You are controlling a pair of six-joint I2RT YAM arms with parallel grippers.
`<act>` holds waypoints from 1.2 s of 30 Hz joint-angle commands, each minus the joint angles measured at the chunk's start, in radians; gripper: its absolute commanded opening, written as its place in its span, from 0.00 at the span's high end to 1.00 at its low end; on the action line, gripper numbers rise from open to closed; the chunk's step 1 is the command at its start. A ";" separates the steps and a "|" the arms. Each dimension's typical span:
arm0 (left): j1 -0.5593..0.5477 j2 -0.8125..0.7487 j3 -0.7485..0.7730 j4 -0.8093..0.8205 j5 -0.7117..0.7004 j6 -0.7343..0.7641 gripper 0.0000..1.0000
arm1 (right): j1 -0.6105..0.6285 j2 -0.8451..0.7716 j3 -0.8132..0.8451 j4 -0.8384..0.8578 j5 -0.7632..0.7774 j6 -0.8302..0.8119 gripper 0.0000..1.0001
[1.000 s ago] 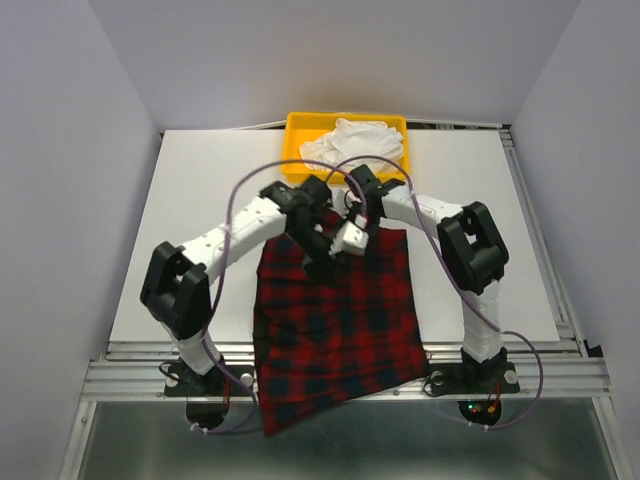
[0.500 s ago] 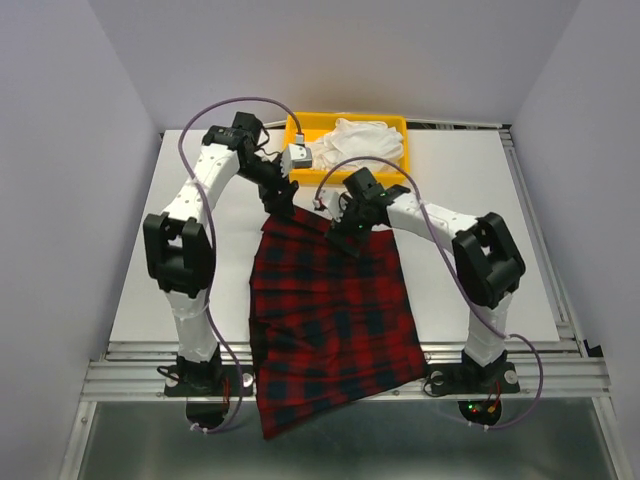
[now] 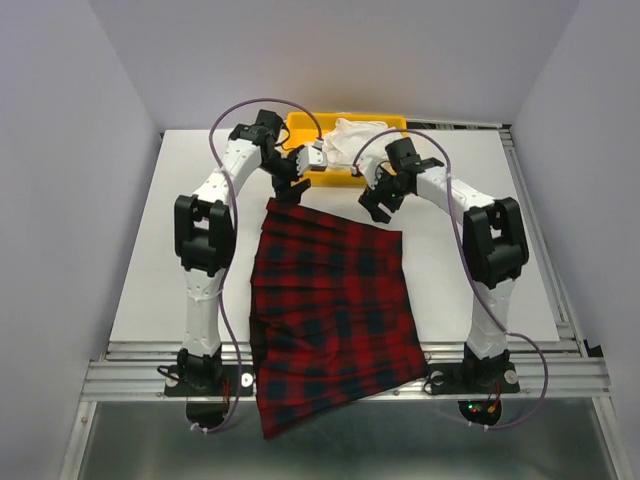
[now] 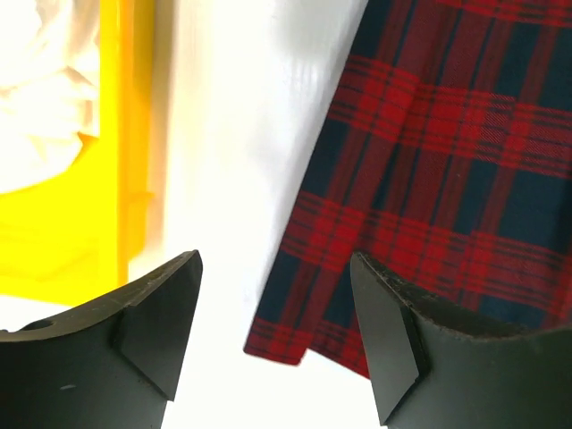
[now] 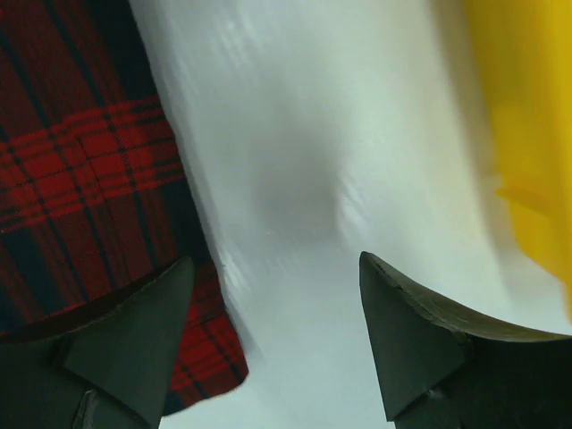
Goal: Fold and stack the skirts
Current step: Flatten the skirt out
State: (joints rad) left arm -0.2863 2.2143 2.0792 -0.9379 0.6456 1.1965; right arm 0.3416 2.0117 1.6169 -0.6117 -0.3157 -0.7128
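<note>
The skirt point(image 3: 335, 310) lies flat, ready for folding. Your left gripper point(image 4: 274, 268) and right gripper point(image 5: 275, 264) hover over its far corners, jaws apart, empty.

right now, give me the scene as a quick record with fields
skirt: red plaid skirt, spread flat, near hem hanging over the table edge
bin: yellow bin at the far side, holding white cloth
left end effector: open, empty, above the skirt's far left corner
right end effector: open, empty, above the far right corner
fold: not started
</note>
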 commanded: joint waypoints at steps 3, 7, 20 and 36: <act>-0.019 0.059 0.021 0.073 -0.070 0.021 0.22 | 0.025 0.084 0.034 -0.068 -0.031 -0.091 0.22; -0.020 0.082 -0.021 0.088 -0.112 0.032 0.22 | 0.025 0.075 -0.044 -0.103 -0.026 -0.143 0.24; -0.044 0.065 -0.292 0.140 -0.250 0.075 0.50 | 0.014 -0.043 -0.166 -0.102 0.004 -0.172 0.27; -0.042 0.028 -0.297 0.159 -0.253 0.060 0.75 | -0.009 0.047 -0.137 -0.264 -0.019 -0.200 0.59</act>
State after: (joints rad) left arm -0.3386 2.2406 1.8004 -0.7517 0.4576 1.2469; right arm 0.3351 2.0117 1.4586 -0.8013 -0.3431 -0.9096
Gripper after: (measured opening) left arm 0.284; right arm 0.494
